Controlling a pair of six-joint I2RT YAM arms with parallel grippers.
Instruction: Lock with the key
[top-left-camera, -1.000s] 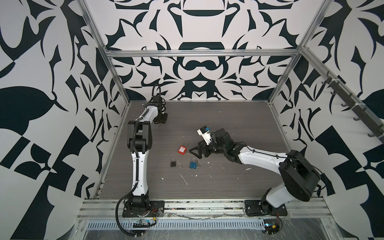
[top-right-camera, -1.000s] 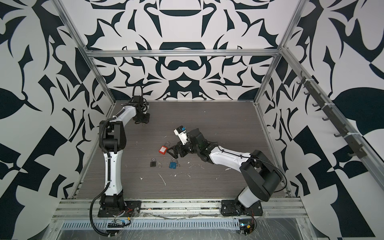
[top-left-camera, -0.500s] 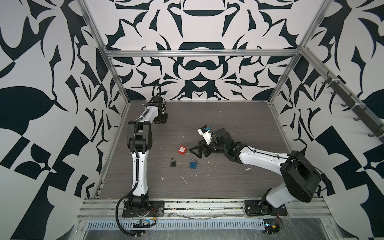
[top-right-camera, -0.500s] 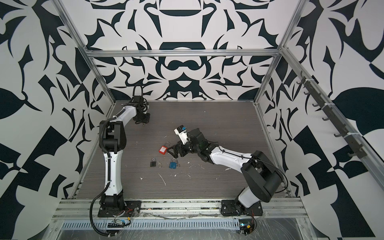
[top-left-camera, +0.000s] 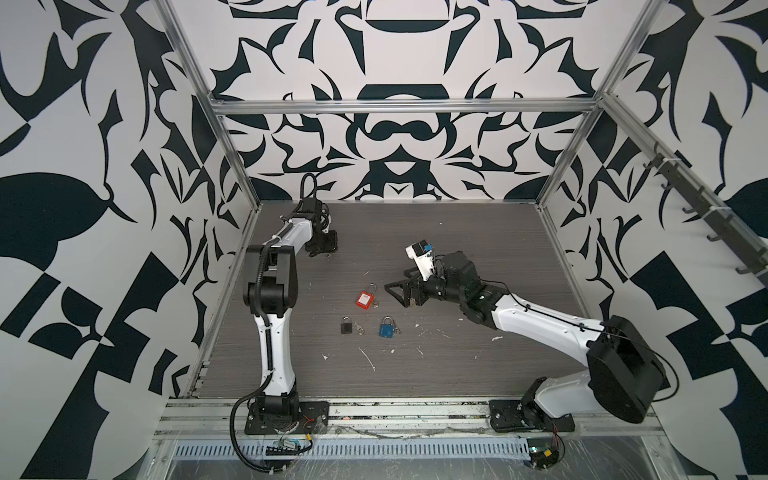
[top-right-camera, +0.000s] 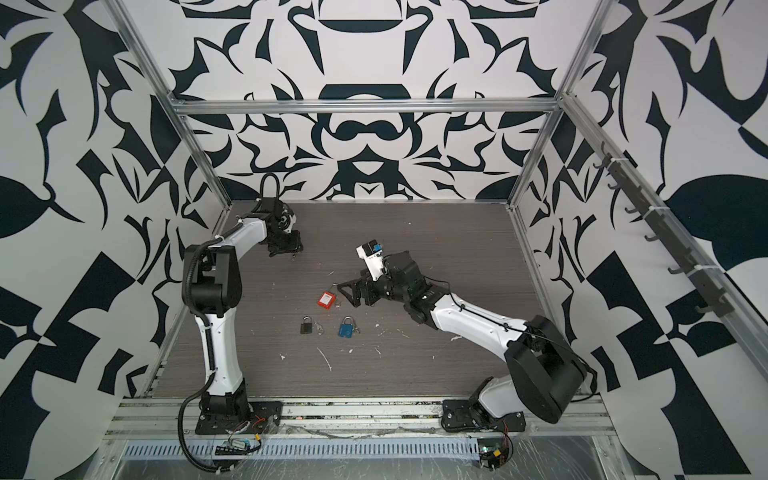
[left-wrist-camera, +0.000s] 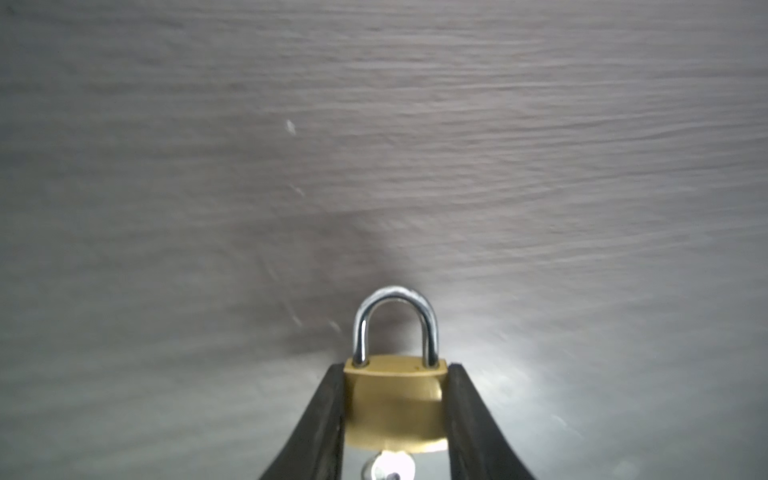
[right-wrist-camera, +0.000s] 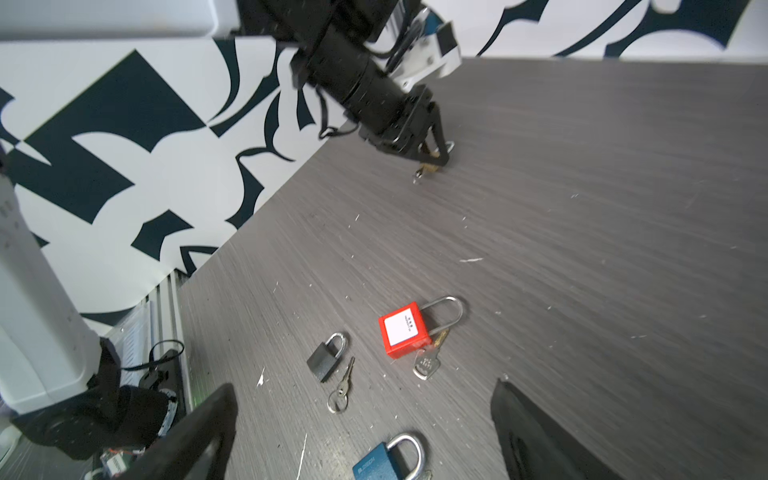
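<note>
While both arms have shifted somewhat in both top views since a second earlier, no large move marks this moment. Any change in the grip itself is something the earlier pictures are too small to show.

**Left arm.** The left gripper (left-wrist-camera: 395, 370) is closed on the brass padlock (left-wrist-camera: 395, 403), its black fingers (left-wrist-camera: 328, 415) pressing the two flanks of the body. The shackle points away from the wrist with both legs entering the body; whether it is latched cannot be told. A key (right-wrist-camera: 419, 172) hangs from the underside of the lock. This lock is held well beyond the red padlock (top-left-camera: 365, 299), toward the far left corner of the table (top-left-camera: 457, 365).

**Right arm.** The right gripper (top-left-camera: 400, 296) hovers just beside the red padlock, on its right, with the jaws spread wide and nothing between them.

**Other locks.** The black padlock (top-left-camera: 346, 326) and the blue padlock (top-left-camera: 386, 328) lie on the near side of the red padlock, each with a key next to it. The red padlock has a key touching its body.

**Reading.** The closed left jaws suggest that the brass padlock is secured. The turn of the key appears not yet begun, and the free right gripper is far from that key.
</note>
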